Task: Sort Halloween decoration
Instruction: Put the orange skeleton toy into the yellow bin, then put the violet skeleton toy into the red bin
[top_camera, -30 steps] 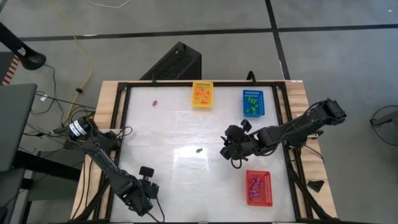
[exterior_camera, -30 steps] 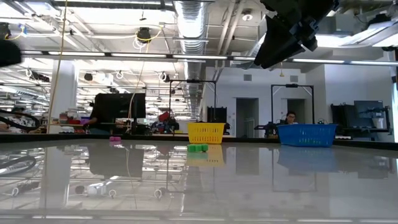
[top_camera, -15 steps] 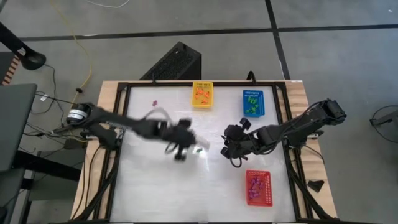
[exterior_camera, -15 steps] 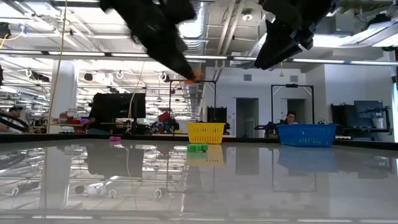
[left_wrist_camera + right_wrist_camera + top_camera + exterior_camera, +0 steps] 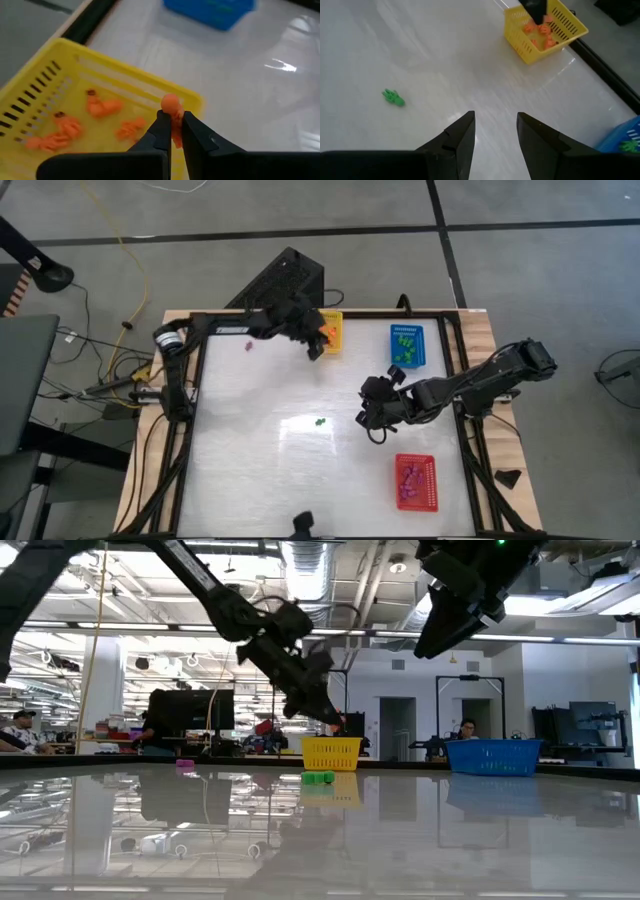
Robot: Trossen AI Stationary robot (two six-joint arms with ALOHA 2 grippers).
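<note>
1. While I watch from the remote station, the left gripper hangs over the near rim of the yellow basket, at the far side of the table.
2. Its fingers are clamped on an orange trinket, whose round top pokes out above the fingertips.
3. From above, I see the left arm reaching along the far edge of the table, with its gripper at the yellow basket's left side.
4. Inside that basket I can count several more orange trinkets lying on the floor of it.
5. My right gripper hovers above the middle of the table with its fingers spread apart and nothing between them.
6. On the overhead camera that right gripper sits just to the right of a green trinket, which lies alone on the white surface.
7. From the right wrist camera, the same green trinket rests on bare tabletop, well apart from the yellow basket.
8. A purple trinket lies near the far left corner of the table.
9. Green pieces sit in the blue basket at the far right, beside the yellow one.
10. Purple pieces fill the red basket at the near right.
</note>
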